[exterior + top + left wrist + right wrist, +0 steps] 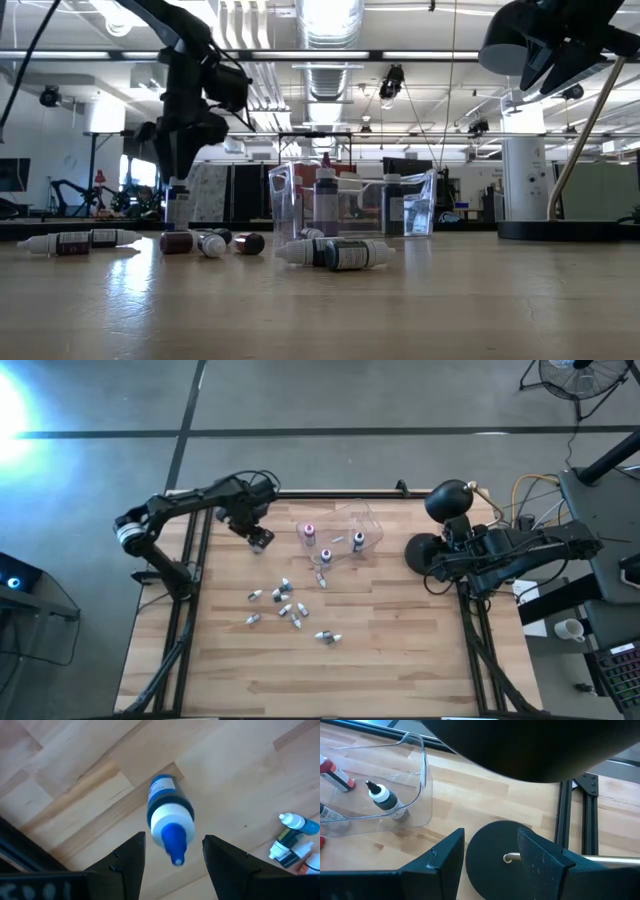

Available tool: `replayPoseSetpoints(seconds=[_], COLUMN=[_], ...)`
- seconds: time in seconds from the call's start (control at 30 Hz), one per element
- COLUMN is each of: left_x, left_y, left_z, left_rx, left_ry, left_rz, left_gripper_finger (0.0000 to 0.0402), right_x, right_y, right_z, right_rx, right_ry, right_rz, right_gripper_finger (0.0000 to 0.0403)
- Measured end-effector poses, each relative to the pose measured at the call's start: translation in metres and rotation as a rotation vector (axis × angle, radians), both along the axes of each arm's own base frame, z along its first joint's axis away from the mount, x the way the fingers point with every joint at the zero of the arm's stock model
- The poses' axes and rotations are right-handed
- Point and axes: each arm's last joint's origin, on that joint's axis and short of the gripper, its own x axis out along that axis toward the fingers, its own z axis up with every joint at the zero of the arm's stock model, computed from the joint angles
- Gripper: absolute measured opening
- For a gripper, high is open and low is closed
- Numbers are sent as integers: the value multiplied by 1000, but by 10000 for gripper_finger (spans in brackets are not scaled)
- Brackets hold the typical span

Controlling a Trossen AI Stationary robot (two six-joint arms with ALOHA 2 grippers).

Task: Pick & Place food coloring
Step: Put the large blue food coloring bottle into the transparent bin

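Note:
A blue-capped food coloring bottle stands upright on the wood table, also seen in the low view. My left gripper hangs open above it, fingers pointing down, one on either side of the cap and clear of it; in the high view the gripper is at the table's far left. Several more bottles lie on their sides mid-table. A clear tub stands at the far middle with a dark-capped bottle upright inside. My right gripper waits open at the right, holding nothing.
A black lamp stands at the far right, its round base just under my right gripper and its head above. Two pink-capped bottles stand upright in the tub. Bare wood lies toward the near edge.

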Motion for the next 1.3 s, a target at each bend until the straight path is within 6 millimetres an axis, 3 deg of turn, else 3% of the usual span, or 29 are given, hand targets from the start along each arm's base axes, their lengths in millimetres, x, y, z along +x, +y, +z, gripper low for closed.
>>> replayPoseSetpoints(seconds=[0.93, 1.3], left_x=[4, 5], left_y=[0, 1], left_z=[0, -6], left_rx=[72, 60], left_ry=[8, 30], left_rz=[-35, -51], left_gripper_finger=[171, 132], right_x=[0, 0], right_y=[0, 0], right_z=[0, 0], right_rx=[-2, -3], right_ry=[-2, 1], right_rz=[-3, -1], right_gripper_finger=[176, 176])
